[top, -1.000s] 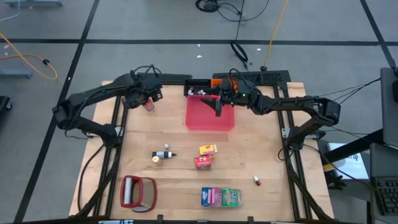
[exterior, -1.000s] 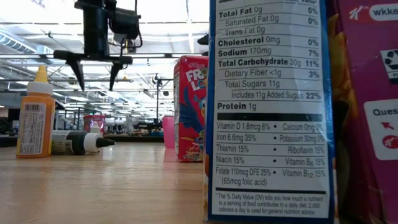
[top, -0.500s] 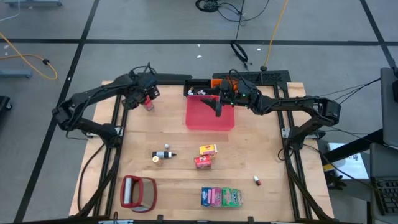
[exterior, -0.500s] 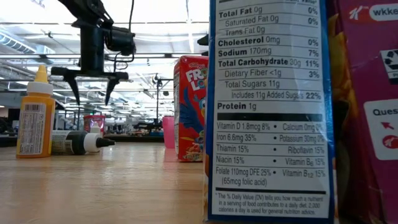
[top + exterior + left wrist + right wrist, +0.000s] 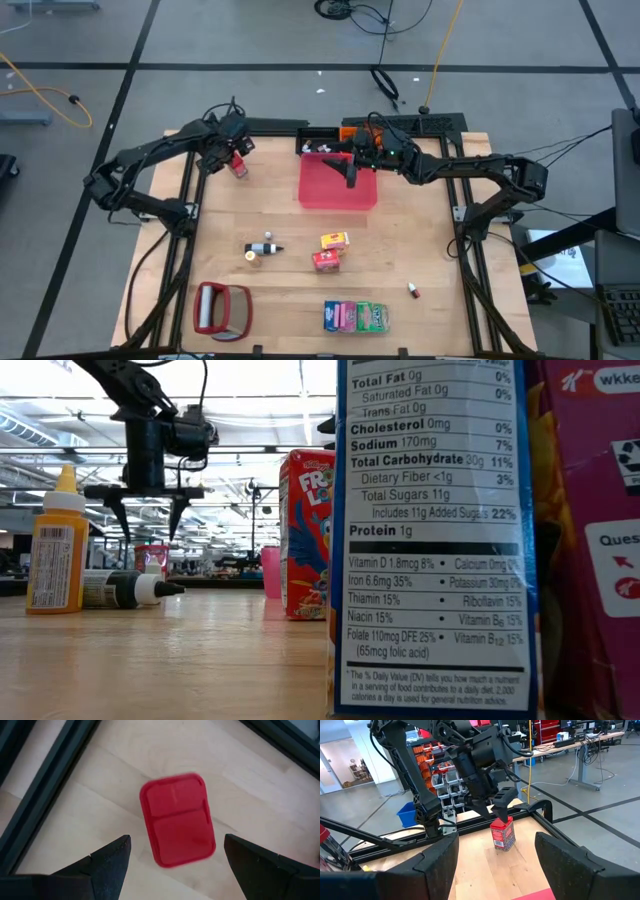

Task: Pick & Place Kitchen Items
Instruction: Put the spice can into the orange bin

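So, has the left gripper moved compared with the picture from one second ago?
Yes. In the low view the left gripper is now lower against the orange bottle. It hangs open above the small red container.

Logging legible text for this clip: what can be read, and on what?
White nutrition panel on the nearest carton: "Total Carbohydrate 30g 11%", "Protein 1g".
Red cereal box: "FRO", "LO", cut off.
Pink packet: "wkke", "Ques", cut off.
Yellow squeeze bottle, small red container: labels unreadable.

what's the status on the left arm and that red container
Left gripper open, hovering above small red container, not touching. Right gripper open, idle over red tray. Nothing blocking.
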